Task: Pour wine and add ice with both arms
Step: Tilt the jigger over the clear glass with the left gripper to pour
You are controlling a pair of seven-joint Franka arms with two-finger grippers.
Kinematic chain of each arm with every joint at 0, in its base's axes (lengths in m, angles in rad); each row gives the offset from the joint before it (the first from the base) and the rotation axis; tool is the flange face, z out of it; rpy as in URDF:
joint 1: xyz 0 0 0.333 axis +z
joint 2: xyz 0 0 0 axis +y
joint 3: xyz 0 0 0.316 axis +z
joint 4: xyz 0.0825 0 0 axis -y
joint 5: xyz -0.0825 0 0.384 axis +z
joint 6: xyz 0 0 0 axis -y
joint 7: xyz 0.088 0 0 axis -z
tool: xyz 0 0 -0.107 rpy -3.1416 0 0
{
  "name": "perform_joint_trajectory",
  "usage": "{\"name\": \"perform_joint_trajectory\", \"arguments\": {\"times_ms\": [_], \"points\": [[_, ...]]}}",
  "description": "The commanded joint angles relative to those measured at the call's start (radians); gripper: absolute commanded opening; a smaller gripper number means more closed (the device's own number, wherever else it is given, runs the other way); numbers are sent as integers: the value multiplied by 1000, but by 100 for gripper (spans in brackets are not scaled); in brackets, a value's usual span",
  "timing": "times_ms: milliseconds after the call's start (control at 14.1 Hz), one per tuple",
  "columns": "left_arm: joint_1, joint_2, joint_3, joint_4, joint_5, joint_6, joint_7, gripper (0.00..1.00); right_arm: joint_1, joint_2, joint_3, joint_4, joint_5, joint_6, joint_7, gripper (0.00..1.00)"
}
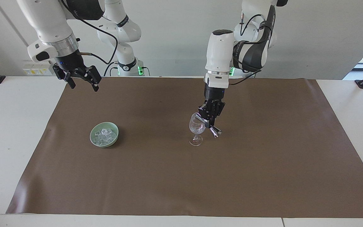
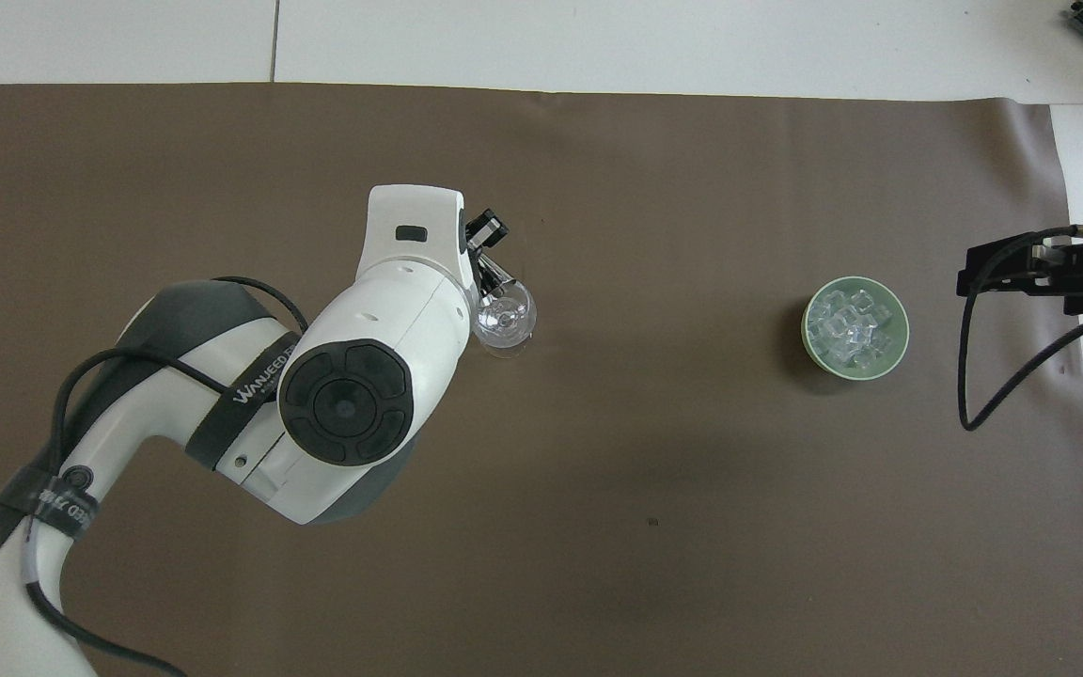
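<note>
Left arm (image 2: 353, 376) hides glass (image 2: 504, 324) rim overhead; right arm (image 1: 49, 28) cut off at right edge.

Over the glass (image 1: 197, 127) the way down is blocked by the left end effector (image 1: 210, 121) and its metal jigger (image 1: 209, 125), tilted at the rim. The bowl (image 1: 104, 134) of ice (image 1: 104, 134) stands open from above, well apart from the glass, with bare mat (image 1: 156, 176) between them. The right end effector (image 1: 80, 77) hangs over the mat's edge.

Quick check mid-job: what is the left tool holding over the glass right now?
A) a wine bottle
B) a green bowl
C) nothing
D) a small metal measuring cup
D: the left tool is shut on a small metal measuring cup, tilted at the rim of the stemmed glass.
</note>
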Motion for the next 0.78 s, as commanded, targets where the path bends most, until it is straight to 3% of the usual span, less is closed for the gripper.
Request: {"name": "perform_joint_trajectory", "arguments": {"times_ms": [0, 711], "points": [[-24, -19, 17, -5, 81, -7, -19, 0, -11, -6, 4, -4, 17, 3, -23, 100], [-27, -14, 12, 6, 129, -19, -21, 0, -11, -6, 4, -4, 17, 3, -23, 100]]}}
